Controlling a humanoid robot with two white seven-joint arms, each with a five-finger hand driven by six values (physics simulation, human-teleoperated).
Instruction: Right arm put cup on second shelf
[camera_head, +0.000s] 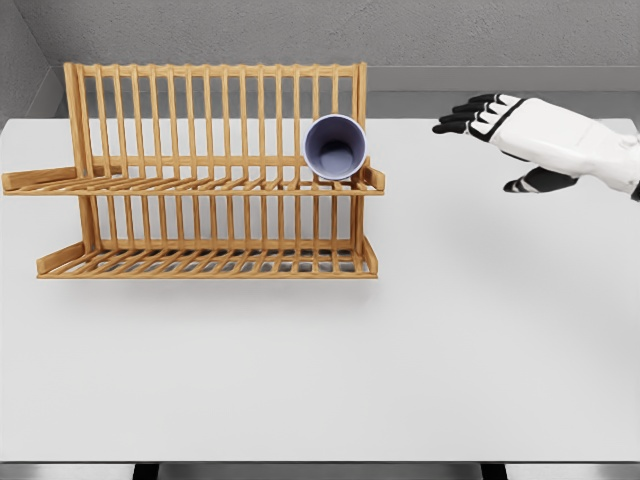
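Head view, rack: a two-tier wooden dish rack of pale orange slats (210, 170) stands on the left half of the table, its tall slatted back upright and two shelves stepping toward the camera.
Head view, upper shelf: a slatted ledge with a raised front lip; that lip likely stops anything laid there from rolling off toward the camera.
Head view, lower shelf: a similar ledge resting near table level, nothing on it.
Head view, cup: a small lavender-grey round cup (336, 147) stands upright at the right end of the upper shelf, its open mouth facing the camera and its base down on the shelf. It appears to stand on its base, which would explain why it rests steady.
Head view, right hand: a white-shelled hand with black fingers (520, 135) enters from the right edge and hovers above the table, well apart from the cup and rack. Fingers are extended and loosely spread; it holds nothing.
Head view, left arm: not visible.
Head view, table: a plain white flat tabletop (320, 370) carries the rack; a grey wall stands behind.
Task standing, judged: the cup already sits on the upper of the two shelves and the hand is free of it, so the placing looks done, provided the upper tier counts as the second shelf.
Risk, judged: a cup standing upright near the shelf end could tip if the rack is knocked.
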